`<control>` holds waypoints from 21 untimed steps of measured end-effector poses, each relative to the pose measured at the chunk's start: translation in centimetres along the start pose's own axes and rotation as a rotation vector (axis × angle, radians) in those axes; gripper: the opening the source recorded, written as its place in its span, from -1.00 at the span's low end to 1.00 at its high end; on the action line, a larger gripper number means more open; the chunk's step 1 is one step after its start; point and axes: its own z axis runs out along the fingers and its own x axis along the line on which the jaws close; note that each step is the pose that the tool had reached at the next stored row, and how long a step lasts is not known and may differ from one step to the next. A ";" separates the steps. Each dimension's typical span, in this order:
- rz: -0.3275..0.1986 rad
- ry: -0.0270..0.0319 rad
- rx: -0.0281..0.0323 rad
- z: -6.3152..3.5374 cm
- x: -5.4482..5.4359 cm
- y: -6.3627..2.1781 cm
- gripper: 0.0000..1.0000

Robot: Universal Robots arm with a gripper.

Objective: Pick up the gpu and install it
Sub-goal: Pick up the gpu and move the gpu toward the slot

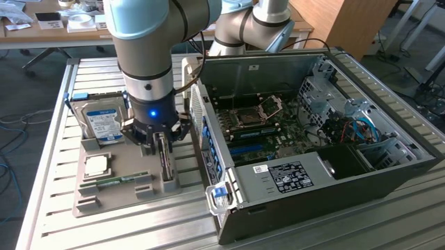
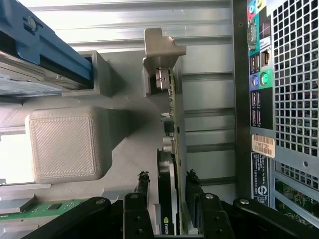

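Hanging straight down from the arm (image 1: 143, 52), the gripper (image 1: 161, 147) (image 2: 167, 183) sits low over the gray holder (image 1: 122, 195) (image 2: 124, 159), with its jaws part open and straddling the gpu (image 1: 165, 166) (image 2: 167, 164). The gpu stands on its long edge in a slot along the holder's side on the exterior view's right, the side nearest the case (image 1: 292, 208).

In the wrist view the black fingers (image 2: 142, 186) flank the card, one beside the black cooler and the other beside the green board. A thin gap shows on each side, so nothing is gripped. At the end of the card away from the fingers, its metal bracket sits against a gray post of the holder.

The holder lies on a slatted metal table (image 1: 139, 229). On the exterior view's left of the gpu, a hard drive (image 1: 103, 124) stands upright at the holder's far corner. A CPU (image 1: 96, 165) lies flat nearer to the camera, and a RAM stick (image 1: 114, 182) stands on its long edge nearer still.

The case lies on its side, open at the top, just beside the holder on the exterior view's right. Its motherboard (image 1: 261, 122) faces up inside, and its port panel (image 2: 259, 74) faces the holder.
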 end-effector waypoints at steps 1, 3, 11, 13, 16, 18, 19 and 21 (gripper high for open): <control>0.000 0.0001 0.0001 0.00 0.0 0.00 -0.15; 0.000 0.0001 0.0001 0.00 0.0 0.00 -0.15; -0.002 -0.0044 -0.0004 0.15 0.0 -0.01 -0.15; -0.002 -0.0046 -0.0006 0.17 0.1 0.05 -0.15; -0.002 -0.0045 -0.0006 0.20 0.1 0.26 -0.15; -0.002 -0.0045 -0.0005 0.22 0.1 0.33 -0.15; -0.002 -0.0045 -0.0005 0.22 0.1 0.33 -0.15; -0.002 -0.0044 -0.0005 0.22 0.1 0.33 -0.15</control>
